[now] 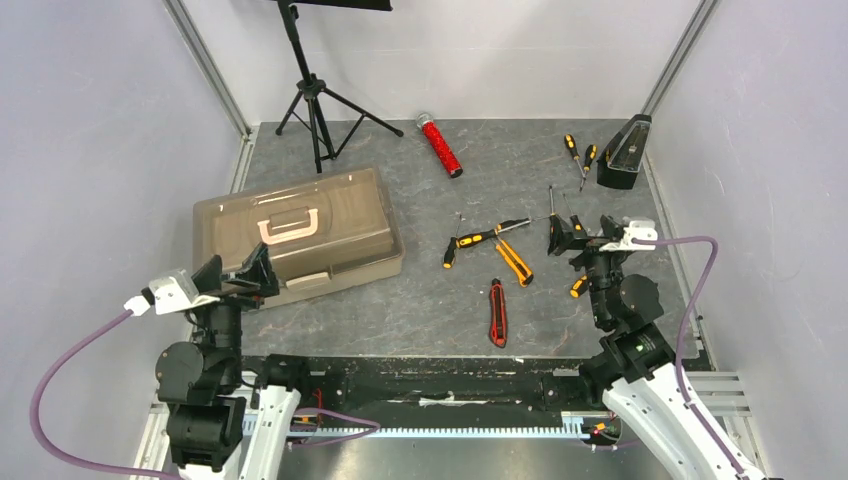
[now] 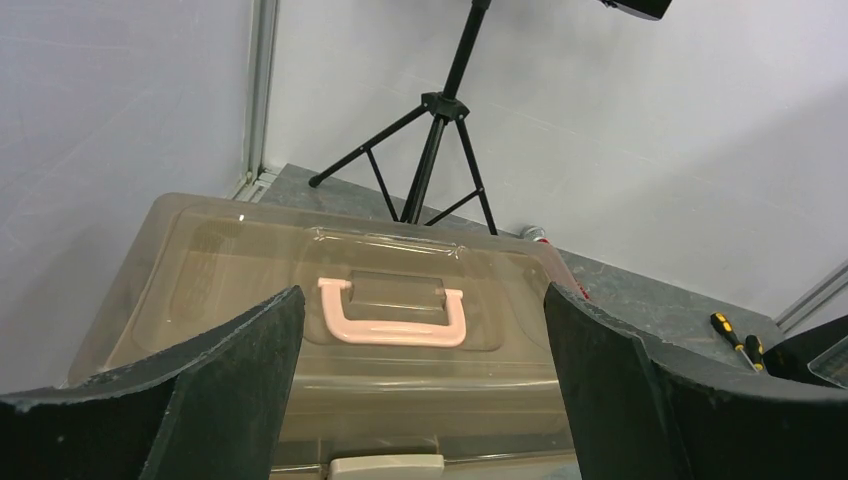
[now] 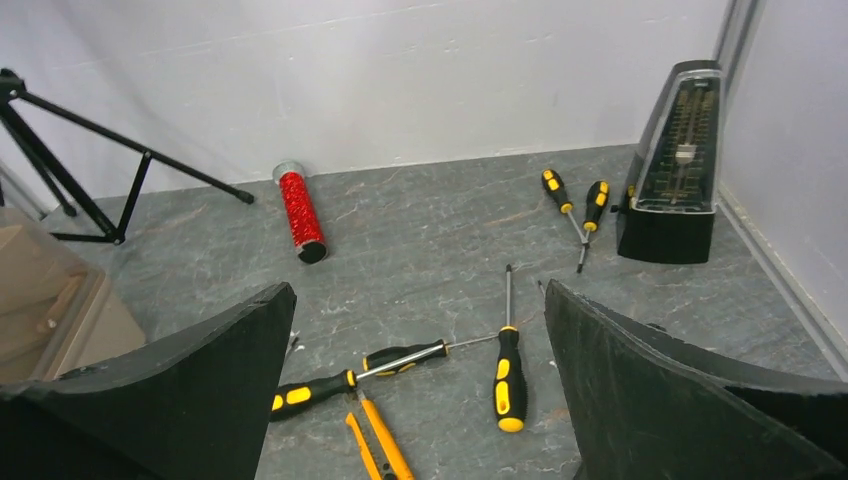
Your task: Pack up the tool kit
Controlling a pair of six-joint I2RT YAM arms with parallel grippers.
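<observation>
Toolbox (image 1: 297,235) found closed, lid down, lying flat on the table (image 1: 420,310) directly ahead of the left gripper (image 1: 235,270), whose fingers are spread wide and hold nothing. The right gripper (image 1: 568,235) is likewise spread wide and empty, and hangs well to the right of the toolbox, over the loose tools.

Handling, as judged: the box is taken to be stiff, smooth plastic, bulky yet light while unfilled, and liable to slide if pushed at one edge. Its cream handle (image 2: 392,315) lies folded flat in a recess of the lid. The cream latch (image 2: 386,465) on the front wall is judged the first point to be worked, the lid then being raised by its front lip. The screwdrivers (image 1: 483,240), right of the toolbox, are rigid, slim and apt to roll, and are best taken across the grip. The orange knife (image 1: 515,262) and red knife (image 1: 497,312) beside them are flat and are best pinched across the narrow body. No hammer could be made out.

Surface and room: a dark grey, stone-patterned top, faintly textured, is enclosed by plain white walls. A tripod (image 1: 315,100) stands beyond the toolbox; a red cylinder (image 1: 440,145) and a metronome (image 1: 625,152) lie farther right
</observation>
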